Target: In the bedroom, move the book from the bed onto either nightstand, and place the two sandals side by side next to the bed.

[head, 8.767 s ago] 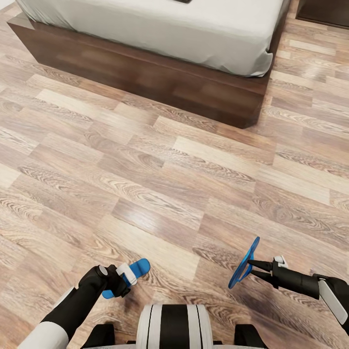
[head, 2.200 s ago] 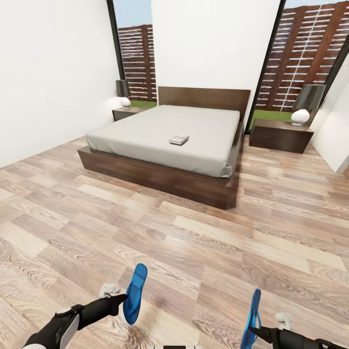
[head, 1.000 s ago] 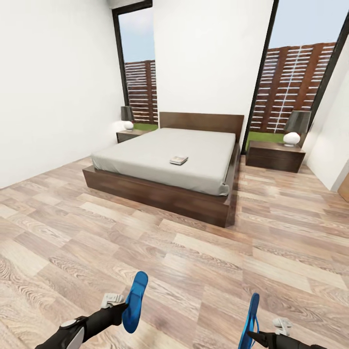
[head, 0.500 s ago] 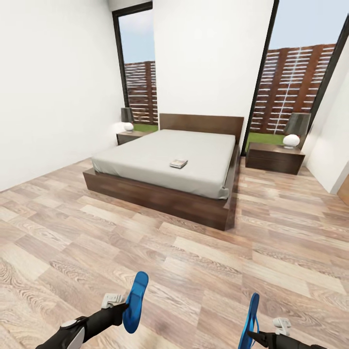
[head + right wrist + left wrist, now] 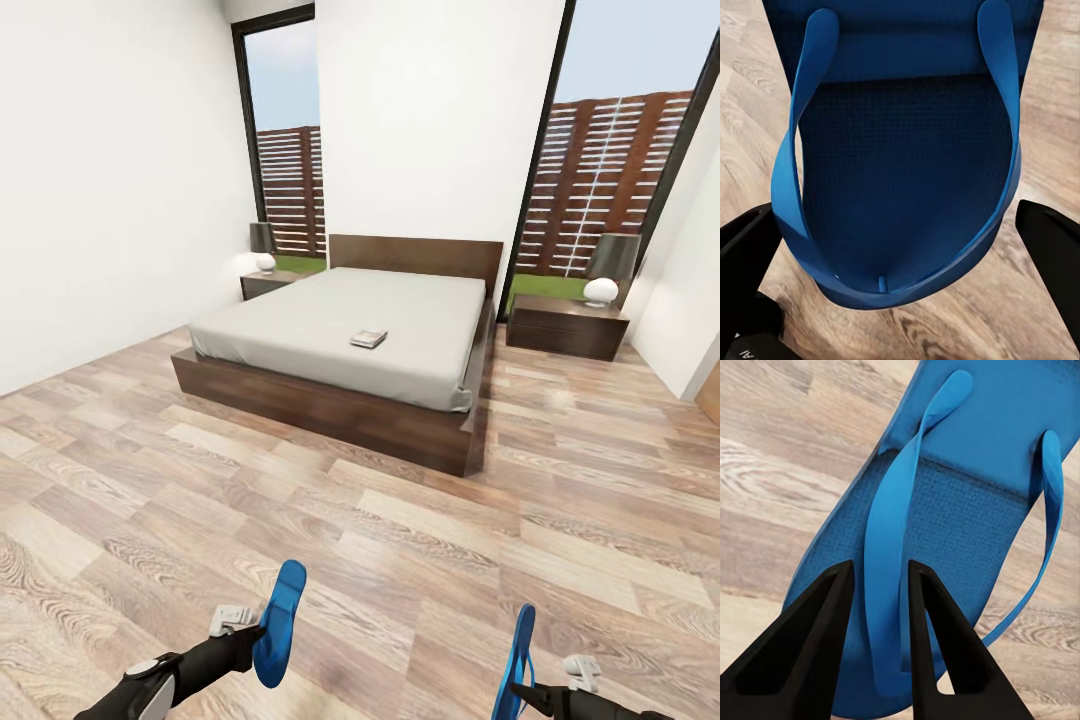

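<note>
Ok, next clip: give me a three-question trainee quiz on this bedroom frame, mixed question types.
1. True or false: the book lies on the bed.
2. What does the left gripper clamp on its sandal? A) a strap B) the heel edge C) nothing
3. Fill in: a lamp stands on the nightstand at the bed's ____ side in the head view.

Key: 1 true. 2 A, its fingers close either side of one strap. 3 right. The right gripper carries the other sandal.
</note>
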You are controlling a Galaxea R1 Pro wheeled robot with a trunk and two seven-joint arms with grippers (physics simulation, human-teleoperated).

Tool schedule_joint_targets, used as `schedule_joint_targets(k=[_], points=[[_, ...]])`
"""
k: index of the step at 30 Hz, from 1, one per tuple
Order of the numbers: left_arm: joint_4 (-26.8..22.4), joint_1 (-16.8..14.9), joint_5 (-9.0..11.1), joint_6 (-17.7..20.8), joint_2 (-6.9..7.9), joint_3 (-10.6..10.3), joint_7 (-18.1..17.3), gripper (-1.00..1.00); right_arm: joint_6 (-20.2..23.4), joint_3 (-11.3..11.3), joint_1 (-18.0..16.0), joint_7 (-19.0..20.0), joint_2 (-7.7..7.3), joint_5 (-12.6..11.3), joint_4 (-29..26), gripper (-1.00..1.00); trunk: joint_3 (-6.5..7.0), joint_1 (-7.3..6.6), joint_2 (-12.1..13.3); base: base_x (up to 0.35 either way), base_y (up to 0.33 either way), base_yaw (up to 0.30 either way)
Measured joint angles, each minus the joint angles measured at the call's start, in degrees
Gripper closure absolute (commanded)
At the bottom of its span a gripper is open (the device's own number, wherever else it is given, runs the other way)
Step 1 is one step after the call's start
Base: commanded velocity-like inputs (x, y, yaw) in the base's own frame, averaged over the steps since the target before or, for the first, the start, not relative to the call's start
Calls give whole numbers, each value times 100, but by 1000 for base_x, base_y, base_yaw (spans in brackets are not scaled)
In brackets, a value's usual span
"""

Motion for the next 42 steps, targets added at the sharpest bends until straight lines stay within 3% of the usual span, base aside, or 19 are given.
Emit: schedule_joint_targets(k=[10,42], points=[[227,-2,-14,-8,-35,-9,-4,100,0,1,1,-1,0,-1,-2,100,0,0,0,0,0,-225],[249,-1,-18,-88,-80,-1,5,100,0,3,2,-1,-1,0,-2,100,0,0,0,0,0,-284]])
